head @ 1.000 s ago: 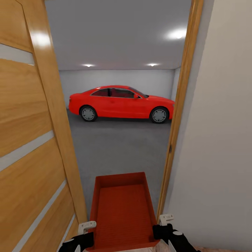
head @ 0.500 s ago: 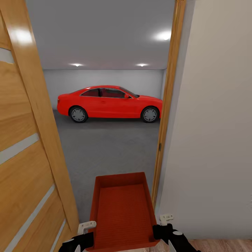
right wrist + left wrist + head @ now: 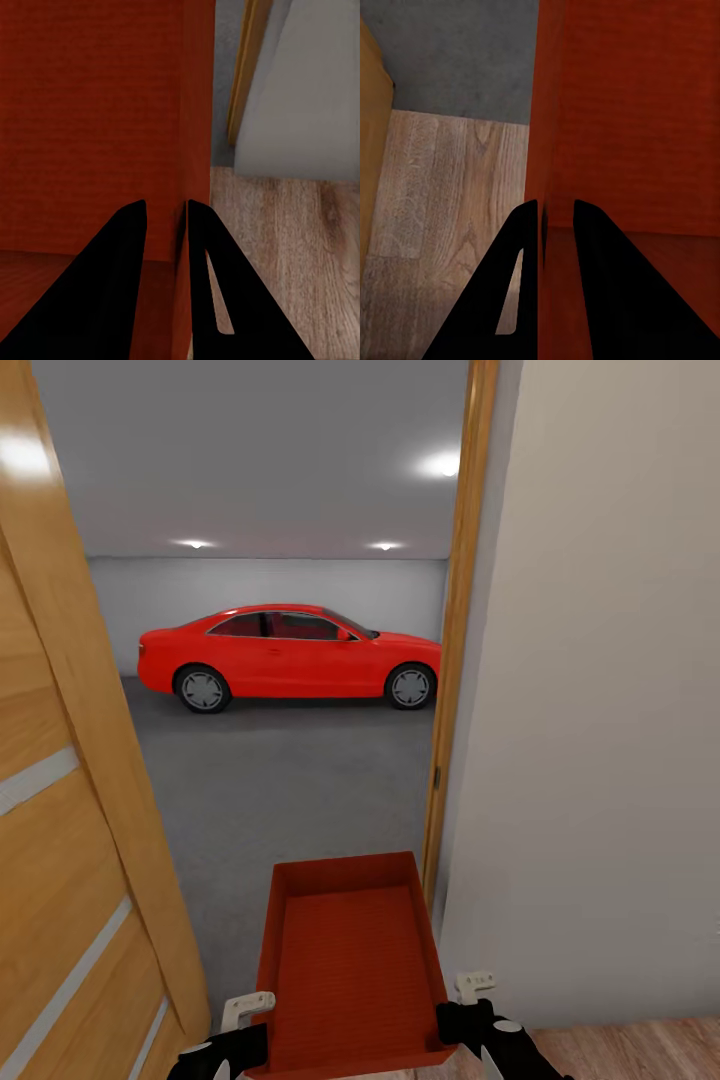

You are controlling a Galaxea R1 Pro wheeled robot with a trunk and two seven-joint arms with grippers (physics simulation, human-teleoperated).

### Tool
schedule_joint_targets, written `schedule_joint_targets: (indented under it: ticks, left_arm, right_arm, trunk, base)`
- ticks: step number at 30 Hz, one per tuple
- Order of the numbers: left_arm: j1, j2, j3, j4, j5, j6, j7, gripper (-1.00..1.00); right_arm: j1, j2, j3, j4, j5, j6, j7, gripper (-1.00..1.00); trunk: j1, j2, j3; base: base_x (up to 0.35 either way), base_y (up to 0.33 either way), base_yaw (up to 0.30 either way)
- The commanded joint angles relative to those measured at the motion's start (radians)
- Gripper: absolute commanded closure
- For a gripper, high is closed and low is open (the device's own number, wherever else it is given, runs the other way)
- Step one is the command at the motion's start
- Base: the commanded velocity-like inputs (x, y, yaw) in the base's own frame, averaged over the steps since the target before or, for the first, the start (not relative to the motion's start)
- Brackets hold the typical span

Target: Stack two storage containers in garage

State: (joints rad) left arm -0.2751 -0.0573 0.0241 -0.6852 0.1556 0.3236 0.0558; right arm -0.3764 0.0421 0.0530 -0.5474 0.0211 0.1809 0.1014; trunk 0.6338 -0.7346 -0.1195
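The left pincer (image 3: 556, 225) pinches the left side wall of the orange-red bin (image 3: 350, 960), one finger inside and one outside the thin wall. The right pincer (image 3: 165, 225) does the same on the right wall. Clamping opposite walls this way likely keeps the open-topped bin level and stops it from swinging while the robot rolls.

In the head view both pincers, left (image 3: 245, 1010) and right (image 3: 472, 990), sit at the near corners of the bin, which is carried low in front of the trunk, long side pointing ahead, probably so it slips through the narrow opening.

Beyond the bin is the doorway: the open wooden door (image 3: 60, 840) stands to the bin's left, the door frame (image 3: 450, 690) and a beige wall (image 3: 600, 710) close to its right. Light wood planks (image 3: 442, 187) lie beneath the bin's near end, the garage's grey floor (image 3: 290, 780) beyond its far end. A red car (image 3: 290, 655) is parked well beyond the bin, against the far wall.
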Motion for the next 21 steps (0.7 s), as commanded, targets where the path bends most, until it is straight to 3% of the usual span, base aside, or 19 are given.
schedule_joint_targets:
  ticks: [1, 21]
  left_arm:
    - [0.001, 0.018, 0.0, -0.004, -0.041, -0.06, 0.025, 1.0]
    - [0.001, 0.018, 0.0, -0.004, -0.041, -0.06, 0.025, 1.0]
  right_arm:
    - [-0.002, -0.001, -0.004, 0.0, -0.027, 0.006, 0.04, 1.0]
    - [-0.002, -0.001, -0.004, 0.0, -0.027, 0.006, 0.04, 1.0]
  trunk:
    - [0.0, -0.001, -0.002]
    - [0.0, -0.001, -0.008]
  base:
    - [0.0, 0.0, -0.002]
    - [0.0, 0.0, 0.0]
